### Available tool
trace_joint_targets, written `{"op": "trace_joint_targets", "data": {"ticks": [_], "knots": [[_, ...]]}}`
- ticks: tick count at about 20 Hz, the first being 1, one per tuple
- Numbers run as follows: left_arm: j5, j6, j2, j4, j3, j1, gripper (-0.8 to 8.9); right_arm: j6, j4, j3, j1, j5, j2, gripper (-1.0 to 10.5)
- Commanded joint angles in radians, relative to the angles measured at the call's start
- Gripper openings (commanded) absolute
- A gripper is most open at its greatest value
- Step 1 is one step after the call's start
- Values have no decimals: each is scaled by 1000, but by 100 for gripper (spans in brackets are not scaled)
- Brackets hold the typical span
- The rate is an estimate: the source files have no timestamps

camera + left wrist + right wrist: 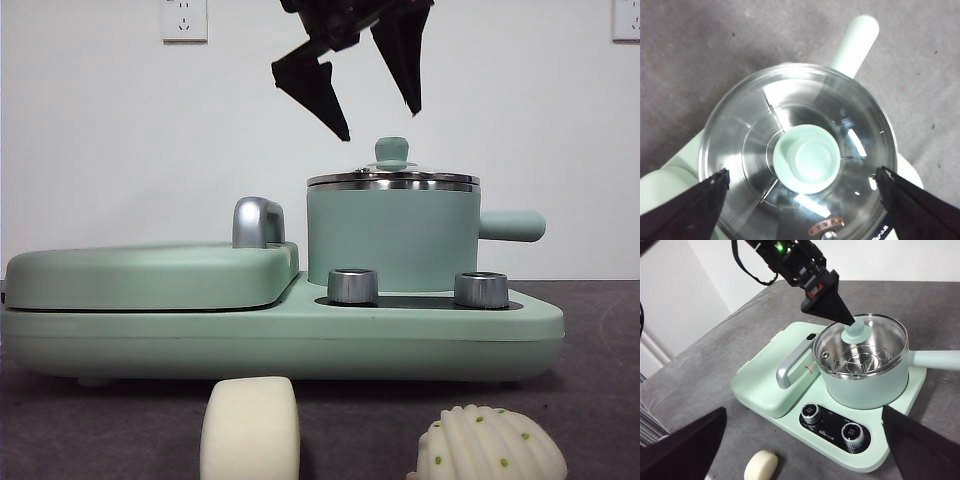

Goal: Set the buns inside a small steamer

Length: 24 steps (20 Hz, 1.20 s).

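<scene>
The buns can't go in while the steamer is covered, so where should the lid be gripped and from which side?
Probably by the green knob at the centre of the lid, coming straight down from above. It stands up, while the glass around it is smooth and flat. The left gripper, open, already hangs over it.

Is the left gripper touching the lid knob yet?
Apart. Front view shows the left gripper, jaws open, above the knob with white wall visible between.

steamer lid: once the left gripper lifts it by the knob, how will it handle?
The lid looks like rigid glass in a steel rim, so probably stiff but breakable if dropped. The knob is smooth and rounded, so it might slip or swing. The left gripper is open above it; the right gripper waits farther off.
</scene>
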Motion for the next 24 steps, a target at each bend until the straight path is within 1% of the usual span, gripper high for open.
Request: {"op": "trace_joint_targets", "data": {"ticks": [1, 4, 5, 8, 11, 15, 18, 21, 22, 24], "knots": [[-5, 12, 53, 8, 34, -16, 459, -7, 13, 15, 0, 2, 4, 496], [-5, 13, 80, 33, 34, -20, 454, -7, 12, 15, 0, 2, 4, 496], [-5, 14, 81, 38, 34, -20, 437, -7, 12, 15, 0, 2, 3, 496], [-5, 35, 83, 41, 34, -26, 337, -7, 12, 15, 0, 2, 3, 496], [-5, 42, 83, 30, 34, -31, 275, -7, 12, 15, 0, 2, 4, 496], [-5, 87, 83, 27, 34, -43, 180, -8, 12, 15, 0, 14, 4, 496], [-6, 92, 83, 27, 34, -45, 172, -8, 12, 15, 0, 26, 3, 496], [-9, 109, 83, 21, 34, -45, 71, -8, 12, 15, 0, 26, 4, 496], [-9, 109, 83, 21, 34, -45, 51, -7, 12, 15, 0, 26, 4, 496], [-9, 108, 83, 28, 34, -45, 51, -7, 12, 15, 0, 26, 3, 496]]}}
